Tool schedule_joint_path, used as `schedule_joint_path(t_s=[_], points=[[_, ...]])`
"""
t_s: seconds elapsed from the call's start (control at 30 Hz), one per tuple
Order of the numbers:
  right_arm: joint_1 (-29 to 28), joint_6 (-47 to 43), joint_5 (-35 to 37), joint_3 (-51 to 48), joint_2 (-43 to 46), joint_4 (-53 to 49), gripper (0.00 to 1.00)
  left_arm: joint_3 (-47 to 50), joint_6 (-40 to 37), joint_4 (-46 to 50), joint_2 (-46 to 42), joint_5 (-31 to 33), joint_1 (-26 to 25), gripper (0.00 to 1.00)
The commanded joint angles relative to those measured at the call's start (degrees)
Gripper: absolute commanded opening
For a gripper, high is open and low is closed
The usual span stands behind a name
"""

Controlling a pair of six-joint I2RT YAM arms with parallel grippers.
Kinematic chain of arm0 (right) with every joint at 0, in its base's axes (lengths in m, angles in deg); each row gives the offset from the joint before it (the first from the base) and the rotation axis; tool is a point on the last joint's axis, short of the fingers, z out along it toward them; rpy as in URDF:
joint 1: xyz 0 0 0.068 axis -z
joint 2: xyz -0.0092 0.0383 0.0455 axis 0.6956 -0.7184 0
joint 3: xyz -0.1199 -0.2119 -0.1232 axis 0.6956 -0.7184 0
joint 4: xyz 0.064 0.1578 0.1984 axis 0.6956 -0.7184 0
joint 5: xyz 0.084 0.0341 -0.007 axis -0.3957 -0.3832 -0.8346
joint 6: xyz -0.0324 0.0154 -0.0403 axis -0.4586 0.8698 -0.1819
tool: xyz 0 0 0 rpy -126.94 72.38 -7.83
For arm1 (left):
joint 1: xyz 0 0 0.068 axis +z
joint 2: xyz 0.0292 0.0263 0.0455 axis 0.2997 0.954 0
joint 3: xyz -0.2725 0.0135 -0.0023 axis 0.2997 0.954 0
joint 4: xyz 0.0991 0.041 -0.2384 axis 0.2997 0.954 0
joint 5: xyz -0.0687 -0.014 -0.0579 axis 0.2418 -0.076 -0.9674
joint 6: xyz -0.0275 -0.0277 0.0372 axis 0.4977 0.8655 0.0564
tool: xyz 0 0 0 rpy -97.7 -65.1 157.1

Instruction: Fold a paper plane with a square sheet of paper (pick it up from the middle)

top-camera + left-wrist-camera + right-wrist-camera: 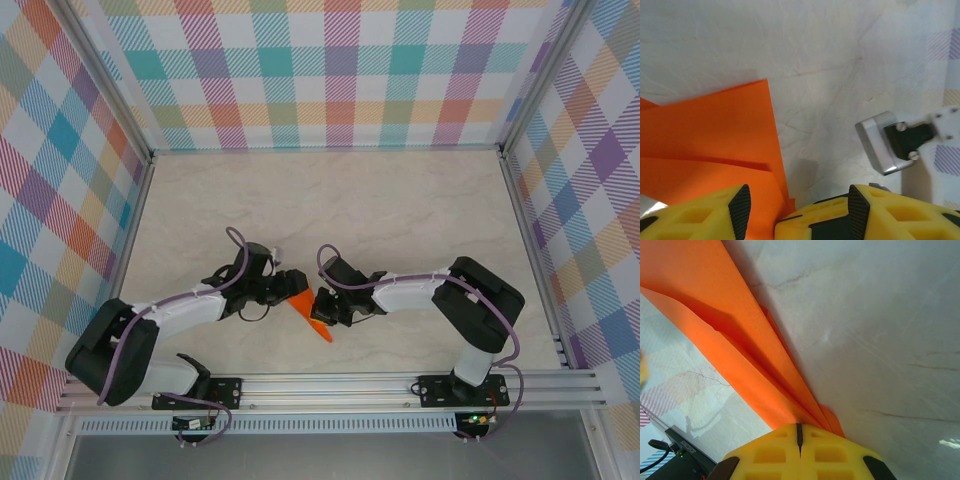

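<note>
The orange sheet of paper (311, 313) is folded into a slim, pointed, layered shape and sits between the two grippers near the table's front. My right gripper (326, 305) is shut on one end of it. In the right wrist view the folds (740, 335) fan out from the closed fingertips (800, 434). My left gripper (287, 290) stands open at the paper's left side. In the left wrist view the paper (710, 135) lies under and beside the left pad (740, 209), while the right pad (858, 210) is over the right gripper's yellow finger.
The pale marbled table (330, 210) is walled by checked panels at the back and sides. An aluminium rail (330, 385) runs along the near edge. A silver and black part of the right arm (890, 142) sits close to the left gripper's right side.
</note>
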Motion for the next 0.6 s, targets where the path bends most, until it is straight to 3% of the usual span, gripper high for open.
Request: schedule_joint_path(t_s=[0.0,0.23,0.43,0.57], points=[[-0.7,0.7,4.0,-4.5,-1.4,-6.6,0.00,-1.2,1.7,-2.1,3.5,3.0,-1.1,0.56],[-0.7,0.0,4.8,-4.3,0.4,-6.2,0.03,-1.4,3.6,-2.9,9.5,5.9,-1.1,0.55],[-0.6,-0.9,4.0,-5.7,2.4,-3.9,0.04,-1.9,1.9,-0.1,8.2,7.1,-1.0,0.55],[-0.6,-3.5,6.8,-7.3,10.1,-3.4,0.15,-4.5,-1.5,4.8,4.9,6.0,-0.9,0.59]])
